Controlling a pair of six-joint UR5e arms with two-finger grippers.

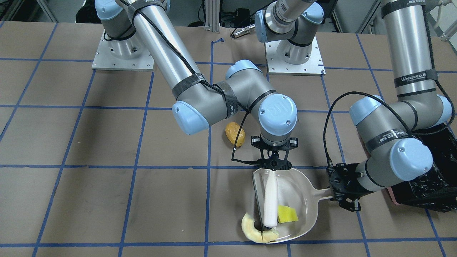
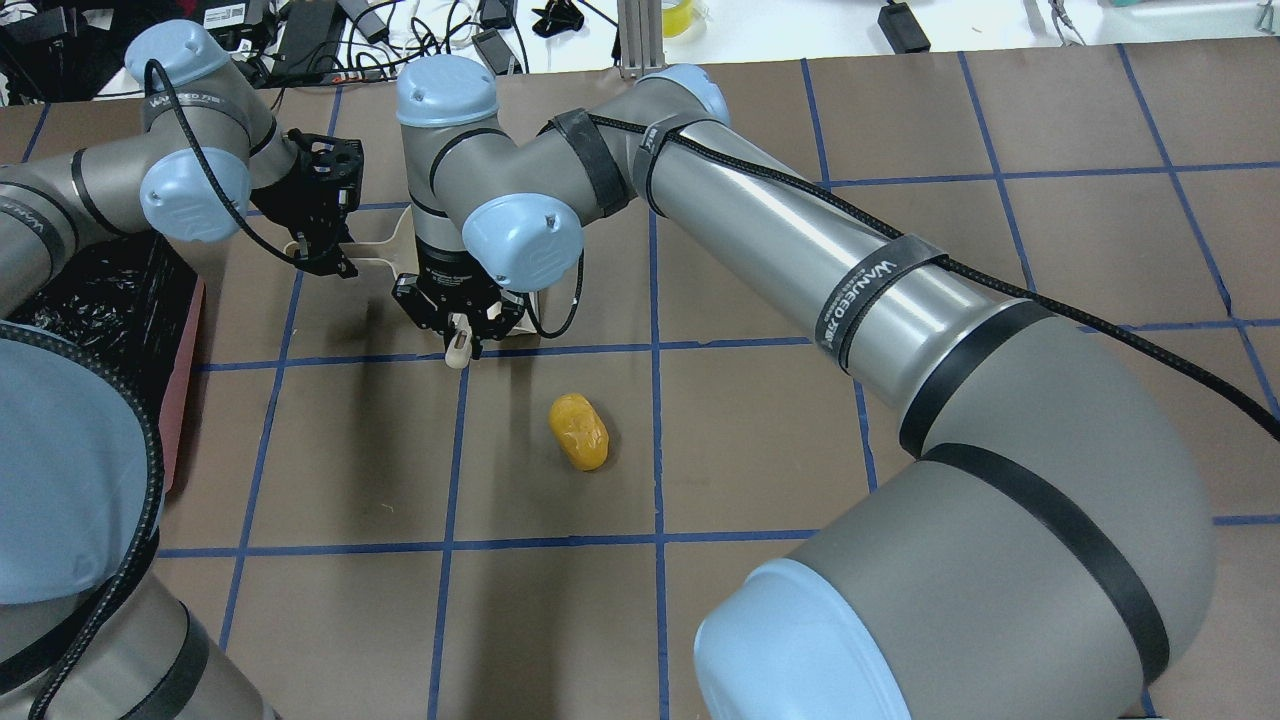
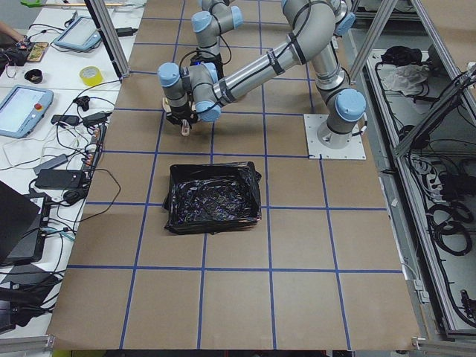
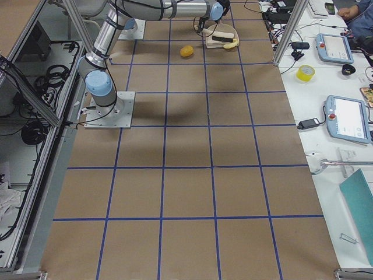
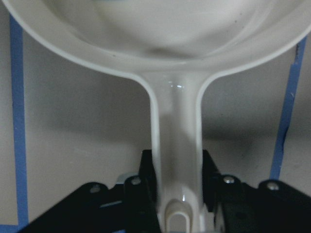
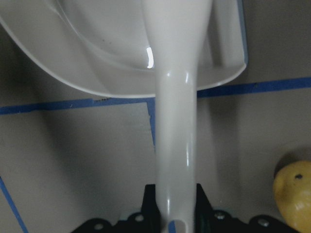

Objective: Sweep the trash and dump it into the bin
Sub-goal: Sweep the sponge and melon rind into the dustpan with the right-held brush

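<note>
Brown paper gridded with blue tape covers the counter (image 1: 107,200). Low in the middle of the front view, the right end effector (image 1: 274,167) is clamped on a white brush (image 1: 270,203) that reaches into the cream dustpan (image 1: 303,189). Just to the right, the left end effector (image 1: 332,192) grips the pan's handle. The yellow-green wedge (image 1: 287,214) lies inside the pan and the pale crescent (image 1: 255,232) lies across its lip. The tan-orange lump (image 1: 235,134) sits on the counter, up-left of the pan. The black-lined bin (image 1: 433,178) stands at the right edge.

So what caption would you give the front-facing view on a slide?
Right gripper holds a brush over the dustpan in the left gripper: wedge inside, crescent slice at its lip, lump on table.
</note>
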